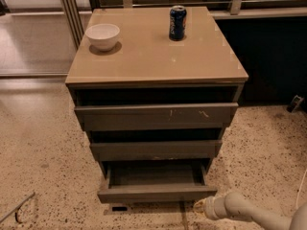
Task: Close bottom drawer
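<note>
Speckled stone floor (38,147) spreads around a low cabinet (76,99) whose tan surface (158,61) carries a white bowl (102,35) near its back left corner and a blue can (177,23) upright by its back edge, right of the middle. Below the surface's front edge sit three grey-brown fronts. The bottom drawer (156,193) is pulled out, its shallow box open to view and seemingly empty, and its front stands forward of the middle drawer (156,150).

The hand (202,208) is low, just off the bottom drawer's front right corner and close to the floor, at the end of a white arm (240,208) that comes in from the lower right. I cannot tell how far open it is, and it seems to hold nothing.

The main risk, as I judge it, is the off-centre start. A push from that corner could twist the drawer on its runners and jam it half shut, or the hand could slip past the corner or under the front and miss it. It may also drag on the floor at that height. Lifted too far, it could meet the middle drawer instead. A hard shove might shake the cabinet and topple the can.
</note>
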{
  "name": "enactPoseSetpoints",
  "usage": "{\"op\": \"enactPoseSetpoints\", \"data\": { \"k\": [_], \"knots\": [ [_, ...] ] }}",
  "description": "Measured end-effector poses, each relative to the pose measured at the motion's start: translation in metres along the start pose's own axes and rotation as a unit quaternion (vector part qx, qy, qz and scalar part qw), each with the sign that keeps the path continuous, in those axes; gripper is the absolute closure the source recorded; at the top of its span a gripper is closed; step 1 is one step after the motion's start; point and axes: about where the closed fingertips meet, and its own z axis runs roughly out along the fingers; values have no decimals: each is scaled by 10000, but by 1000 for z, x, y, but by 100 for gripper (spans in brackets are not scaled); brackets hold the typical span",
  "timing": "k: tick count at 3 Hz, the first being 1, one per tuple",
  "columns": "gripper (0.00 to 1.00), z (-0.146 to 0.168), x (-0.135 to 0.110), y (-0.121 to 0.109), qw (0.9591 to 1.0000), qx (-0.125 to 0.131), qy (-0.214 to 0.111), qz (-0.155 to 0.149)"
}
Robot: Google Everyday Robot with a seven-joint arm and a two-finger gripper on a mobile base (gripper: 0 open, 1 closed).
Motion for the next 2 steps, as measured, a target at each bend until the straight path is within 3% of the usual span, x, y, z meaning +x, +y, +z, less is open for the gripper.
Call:
{"op": "enactPoseSetpoints", "data": {
  "k": [1, 2],
  "knots": [
    [100, 2, -5, -15, 9977, 527, -252, -353],
    [100, 2, -4, -27, 9926, 997, -368, -594]
  ]
}}
